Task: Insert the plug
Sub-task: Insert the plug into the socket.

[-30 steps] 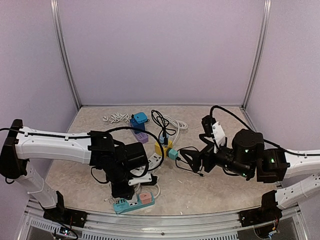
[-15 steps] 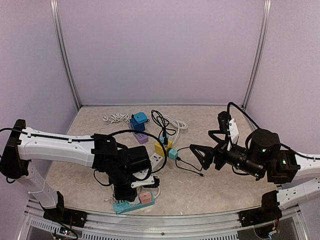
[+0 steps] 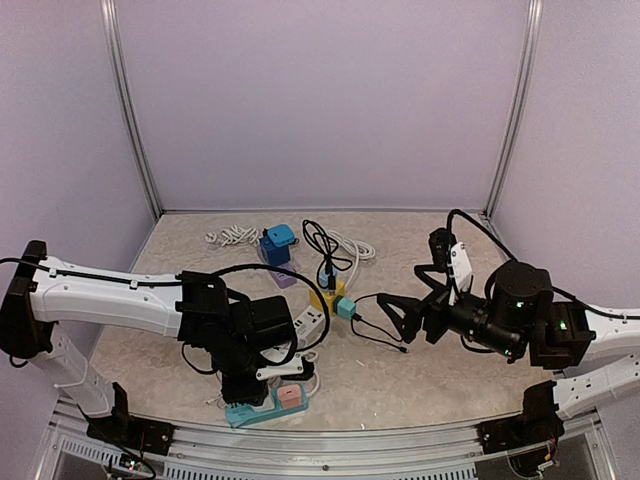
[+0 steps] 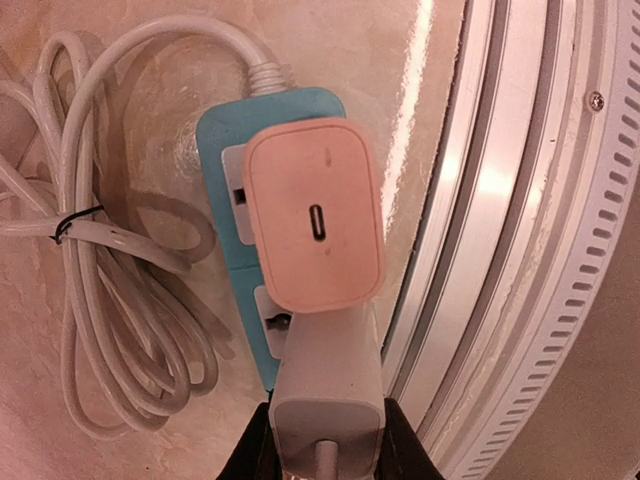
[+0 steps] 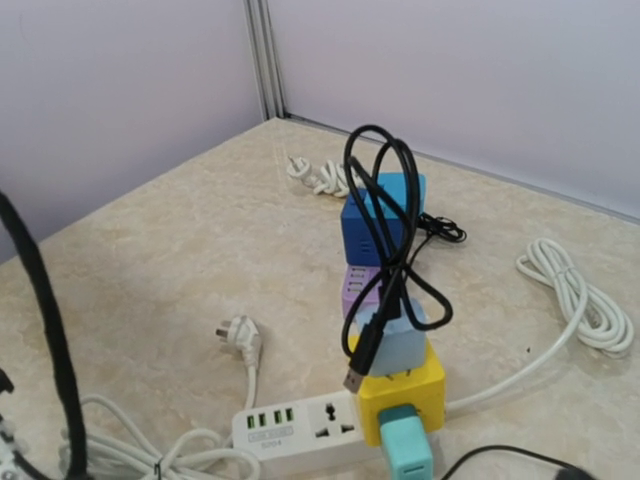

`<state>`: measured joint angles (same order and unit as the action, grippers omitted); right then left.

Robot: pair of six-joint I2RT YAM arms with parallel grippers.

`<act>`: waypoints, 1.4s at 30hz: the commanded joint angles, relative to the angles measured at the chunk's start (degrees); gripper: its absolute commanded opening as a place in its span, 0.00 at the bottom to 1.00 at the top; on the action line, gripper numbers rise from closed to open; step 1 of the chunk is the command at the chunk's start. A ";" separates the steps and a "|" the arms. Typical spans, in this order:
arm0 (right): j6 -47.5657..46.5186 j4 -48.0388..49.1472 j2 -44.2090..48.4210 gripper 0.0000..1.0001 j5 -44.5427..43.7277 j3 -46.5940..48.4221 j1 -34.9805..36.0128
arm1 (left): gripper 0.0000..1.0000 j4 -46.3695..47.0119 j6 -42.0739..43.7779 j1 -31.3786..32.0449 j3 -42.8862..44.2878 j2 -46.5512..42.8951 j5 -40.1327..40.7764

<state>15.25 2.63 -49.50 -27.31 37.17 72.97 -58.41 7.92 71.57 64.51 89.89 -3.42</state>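
Observation:
In the left wrist view, my left gripper (image 4: 328, 445) is shut on a white plug (image 4: 328, 375). The plug's front end meets the teal power strip (image 4: 270, 105) just below a pink charger (image 4: 315, 215) plugged into it. The plug's prongs are hidden. From above, the left gripper (image 3: 252, 385) stands over the teal strip (image 3: 262, 408) at the table's near edge. My right gripper (image 3: 392, 312) hangs open and holds nothing, to the right of the yellow socket cube (image 3: 322, 296). Its fingers do not show in the right wrist view.
A white power strip (image 5: 300, 430) joins the yellow cube (image 5: 405, 385), which carries teal (image 5: 405, 452) and light blue chargers (image 5: 395, 338). A black USB cable (image 5: 385, 240) drapes over them. Coiled white cord (image 4: 100, 300) lies left of the teal strip, and the metal rail (image 4: 500, 250) right of it.
The right arm pulled back to the right, away from the yellow cube, then eased slightly left. The left arm shifted a little over the teal strip, still holding the white plug.

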 commanded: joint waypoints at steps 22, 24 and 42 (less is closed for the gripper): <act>-1.90 0.30 1.94 1.00 -1.52 -0.42 0.14 | 0.00 2.11 3.06 1.60 -3.15 7.93 5.67; -2.00 0.52 1.83 1.00 -1.52 -0.51 0.10 | 0.00 1.69 3.13 1.72 -2.83 8.34 5.61; -2.14 0.36 1.13 1.00 -1.52 -0.21 0.15 | 0.99 -5.35 14.48 -0.26 2.02 4.44 9.90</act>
<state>13.34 2.72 -48.31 -28.29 37.17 72.97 -60.25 16.25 72.12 64.82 97.41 3.33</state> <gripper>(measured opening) 0.995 0.981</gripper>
